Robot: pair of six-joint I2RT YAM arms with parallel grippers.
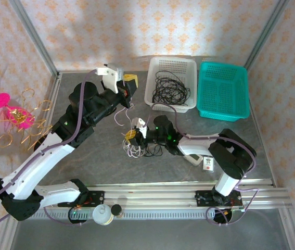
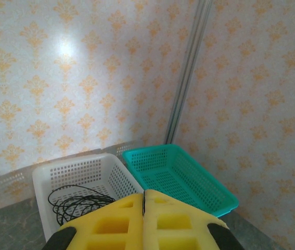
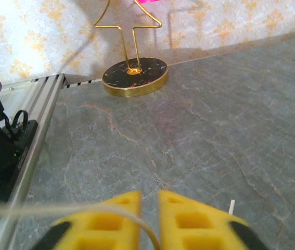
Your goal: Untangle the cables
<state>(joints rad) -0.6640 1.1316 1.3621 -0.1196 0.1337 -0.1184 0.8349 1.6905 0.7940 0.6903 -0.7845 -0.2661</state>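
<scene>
At the top view's centre the right gripper (image 1: 131,136) pinches a white cable (image 3: 43,209), jaws almost together, over a small cable tangle (image 1: 136,151). Above it in frame the left gripper (image 2: 143,208) is pressed closed, a white cord (image 1: 118,117) dangling beneath. To the right of that gripper, black cables (image 1: 169,86) lie coiled in the white basket (image 1: 151,78).

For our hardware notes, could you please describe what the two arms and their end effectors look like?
Left arm and right arm have white shells with black joints; a purple cable runs along each. Left end effector and right end effector carry yellow blocky pads with square recesses. The right arm shows green lights and a white label.
</scene>
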